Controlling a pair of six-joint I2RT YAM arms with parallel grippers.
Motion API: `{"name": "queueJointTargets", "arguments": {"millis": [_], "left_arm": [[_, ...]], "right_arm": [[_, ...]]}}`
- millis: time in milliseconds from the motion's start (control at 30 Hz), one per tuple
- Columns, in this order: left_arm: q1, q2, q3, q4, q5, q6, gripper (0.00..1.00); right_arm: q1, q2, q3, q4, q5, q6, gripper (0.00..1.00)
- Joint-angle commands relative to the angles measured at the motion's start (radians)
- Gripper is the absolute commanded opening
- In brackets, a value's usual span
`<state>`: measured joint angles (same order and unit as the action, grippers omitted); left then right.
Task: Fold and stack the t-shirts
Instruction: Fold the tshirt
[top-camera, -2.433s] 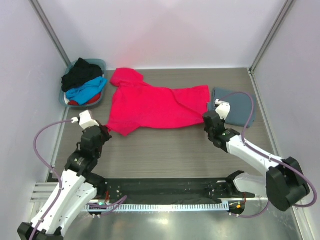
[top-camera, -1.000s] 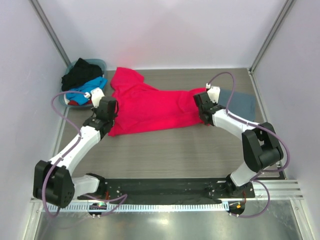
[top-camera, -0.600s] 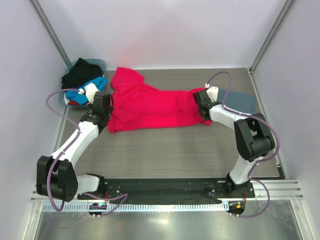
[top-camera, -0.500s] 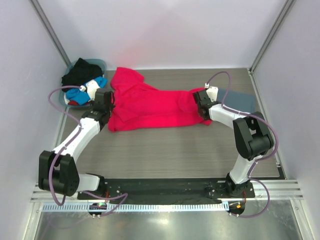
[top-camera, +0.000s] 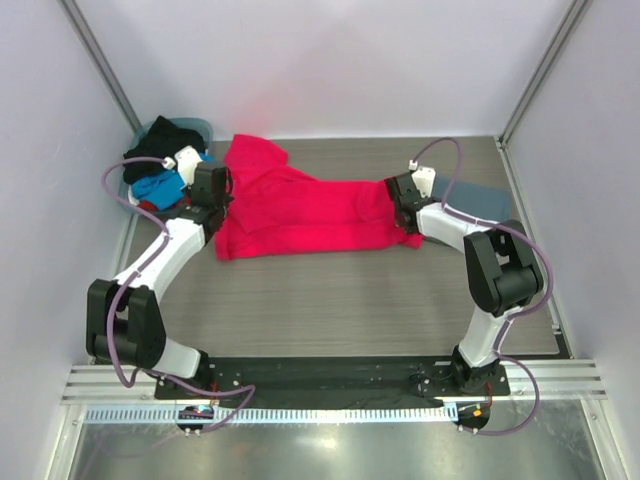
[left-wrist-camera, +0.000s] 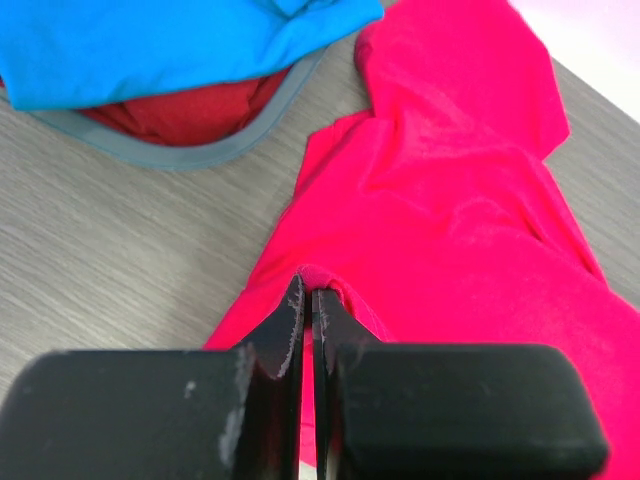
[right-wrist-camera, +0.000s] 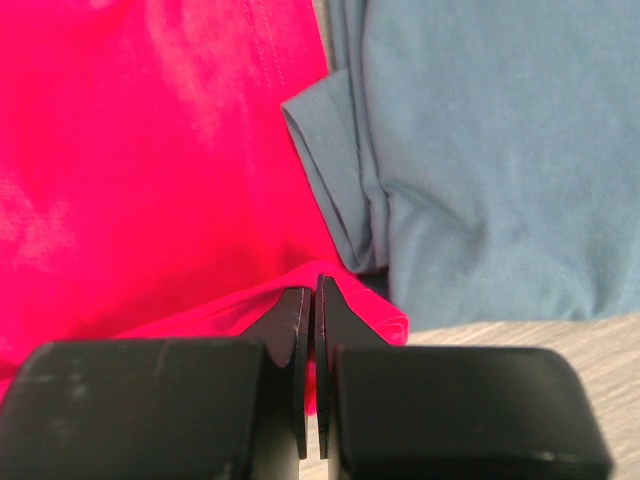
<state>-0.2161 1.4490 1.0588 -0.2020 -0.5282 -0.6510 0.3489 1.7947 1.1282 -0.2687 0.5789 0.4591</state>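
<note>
The red-pink t-shirt lies spread on the worktop with its long axis running left to right, and I have one arm at each end of it. The left gripper is at the shirt's left edge, its jaws clenched on a small raised ridge of the red-pink cloth. The right gripper is at the near right corner, its jaws likewise pinched tight on a fold of the same shirt.

From both pairs of jaws the bulk of the cloth lies ahead, toward the far side, and inward between the two arms. So I judge the next move as a joint one across the short axis, both ends carried together.

The folded grey-blue t-shirt sits just beyond the right fingertips, its sleeve touching the red-pink cloth, and I could drag it along. The basin of other shirts is just beside the left end.
</note>
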Motion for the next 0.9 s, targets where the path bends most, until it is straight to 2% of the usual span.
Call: {"name": "queueJointTargets", "arguments": {"millis": [0, 533, 567, 633, 667, 700, 800, 867], "left_arm": [[0.011, 0.025, 0.069, 0.037, -0.055, -0.018, 0.00], [0.037, 0.137, 0.109, 0.046, -0.003, -0.024, 0.02], [0.037, 0.142, 0.121, 0.042, 0.002, -0.021, 0.15], [0.038, 0.151, 0.138, 0.015, 0.013, -0.025, 0.43], [0.038, 0.145, 0.147, 0.003, 0.011, -0.030, 0.65], [0.038, 0.133, 0.147, -0.007, 0.013, -0.036, 0.68], [0.037, 0.056, 0.121, -0.004, 0.027, -0.056, 0.71], [0.031, 0.010, 0.098, -0.002, 0.030, -0.064, 0.72]], "right_arm": [[-0.008, 0.022, 0.054, 0.034, 0.006, 0.016, 0.01], [-0.042, 0.069, 0.082, 0.043, -0.036, 0.041, 0.02], [-0.044, 0.069, 0.084, 0.043, -0.036, 0.041, 0.07], [-0.045, 0.057, 0.082, 0.043, -0.022, 0.047, 0.25], [-0.044, 0.046, 0.078, 0.043, -0.021, 0.049, 0.36], [-0.044, 0.034, 0.068, 0.045, -0.017, 0.050, 0.37], [-0.045, -0.036, 0.041, 0.051, 0.006, 0.056, 0.52], [-0.048, -0.090, 0.025, 0.060, -0.001, 0.058, 0.53]]}}
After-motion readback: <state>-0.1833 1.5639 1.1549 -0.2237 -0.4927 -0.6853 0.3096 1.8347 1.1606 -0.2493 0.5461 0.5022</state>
